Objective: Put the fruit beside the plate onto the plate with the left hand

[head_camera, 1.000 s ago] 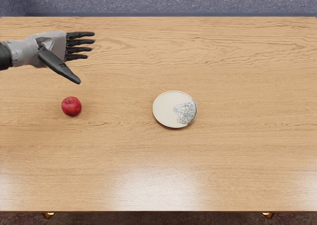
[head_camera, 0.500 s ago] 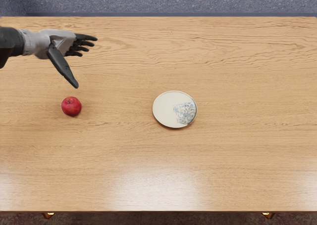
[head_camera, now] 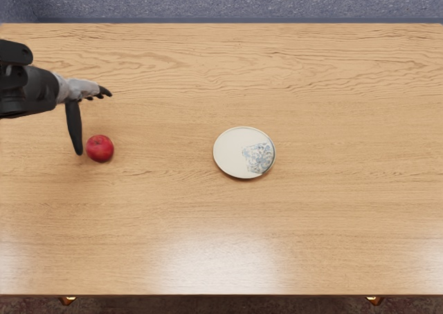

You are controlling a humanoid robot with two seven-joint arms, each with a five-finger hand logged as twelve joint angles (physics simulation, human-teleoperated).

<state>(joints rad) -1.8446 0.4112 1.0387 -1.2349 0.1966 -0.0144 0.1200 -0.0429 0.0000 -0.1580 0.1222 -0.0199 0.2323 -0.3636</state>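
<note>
I see the apple (head_camera: pixel 100 148) sitting on the wooden table (head_camera: pixel 291 72), well to the left of the plate (head_camera: pixel 232 148) and not touching it. The plate itself is bare, a pale disc with a blue patterned patch on its right part. My left hand (head_camera: pixel 77 93) is farther from the plate than the apple is, and a little toward the far edge. It is open and holds nothing - the dark fingers (head_camera: pixel 100 93) reach toward the plate's side, and the long thumb points down, its tip just beside the apple on the side away from the plate.
</note>
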